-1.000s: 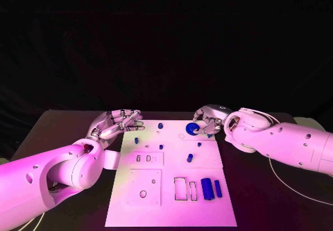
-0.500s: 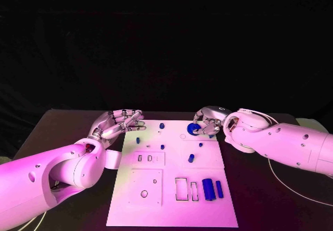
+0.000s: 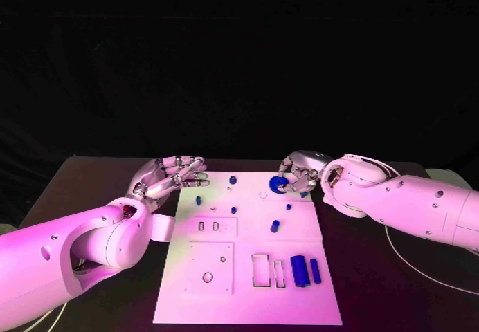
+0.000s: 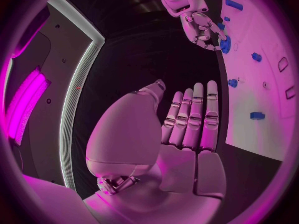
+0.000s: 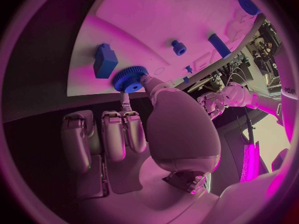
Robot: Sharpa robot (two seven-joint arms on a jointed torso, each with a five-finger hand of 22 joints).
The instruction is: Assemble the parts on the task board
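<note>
While the right hand pinches a blue toothed gear between its thumb and fingertips over the far right part of the white task board, the left hand hangs beside the board's far left edge with its fingers extended side by side and nothing in them, as the left wrist view also shows. From the right wrist camera the gear sits at the board's edge with the thumb against it, and a blocky blue part stands just beside it on the white surface. Elsewhere on the board, small blue pegs are scattered across the far half, one upright blue piece stands near the middle, and two blue cylinders lie side by side near the right edge of the near half, next to two narrow rectangular slots. A raised square panel with a round hole occupies the near left area, and a smaller panel with two little slots lies beyond it. All of this rests on the black table
</note>
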